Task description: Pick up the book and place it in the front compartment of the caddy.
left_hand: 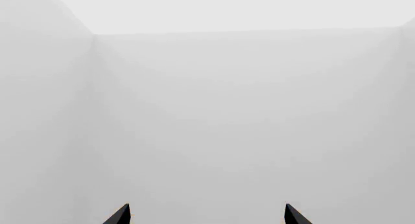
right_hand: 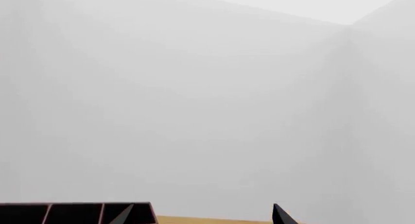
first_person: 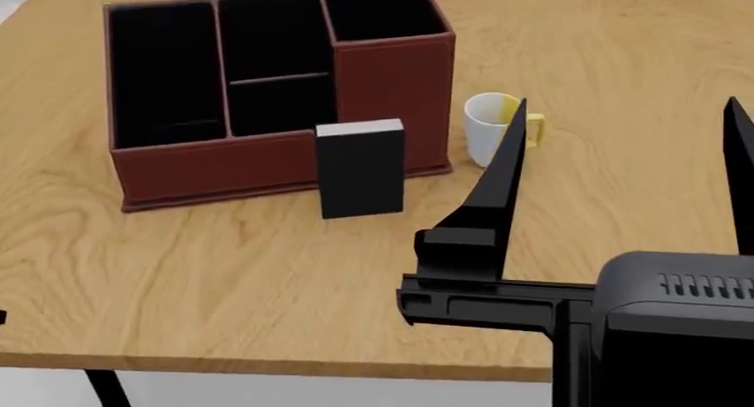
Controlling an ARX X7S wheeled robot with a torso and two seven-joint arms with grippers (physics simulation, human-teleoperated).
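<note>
The black book (first_person: 359,173) with a pale top edge stands upright on the table, against the caddy's front wall. The red-brown caddy (first_person: 212,164) sits at the far left; its front compartment (first_person: 281,107) is the small black cell of the middle column and looks empty. My right gripper (first_person: 624,160) is open and empty, raised to the right of the book and nearer the camera. In the right wrist view the gripper (right_hand: 202,216) shows only its tips, with the caddy's top (right_hand: 65,213) behind. My left gripper (left_hand: 207,216) is open, facing blank wall.
A white mug (first_person: 490,129) with a yellow handle stands to the right of the caddy, behind my right gripper's left finger (first_person: 504,182). The wooden table (first_person: 236,275) runs to its front edge near the bottom of the head view.
</note>
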